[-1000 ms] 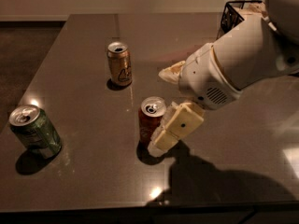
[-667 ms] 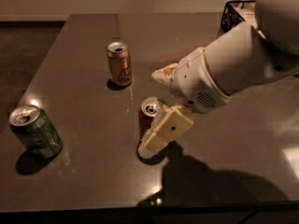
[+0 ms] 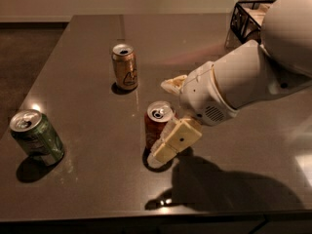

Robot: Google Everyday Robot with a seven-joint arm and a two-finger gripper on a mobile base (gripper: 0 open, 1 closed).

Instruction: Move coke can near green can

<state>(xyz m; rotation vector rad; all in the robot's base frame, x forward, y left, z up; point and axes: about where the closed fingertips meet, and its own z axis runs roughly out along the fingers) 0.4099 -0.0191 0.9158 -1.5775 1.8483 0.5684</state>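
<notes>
The coke can (image 3: 154, 126), red-orange with a silver top, stands upright near the middle of the dark table (image 3: 87, 179). My gripper (image 3: 162, 119) reaches in from the right and straddles it. One cream finger (image 3: 172, 84) is behind the can and the other (image 3: 175, 140) is in front of its lower right side. The jaws look open around the can, and the far finger stands apart from it. The green can (image 3: 37, 137) stands tilted-looking at the front left of the table, well to the left of the coke can.
A gold can (image 3: 125, 67) stands behind and left of the coke can. A black wire basket (image 3: 244, 17) sits at the back right corner. My white arm (image 3: 263, 77) covers the right side. The table's front edge runs along the bottom.
My gripper has moved down slightly and its fingers now sit on either side of the coke can. The cans have not moved.
</notes>
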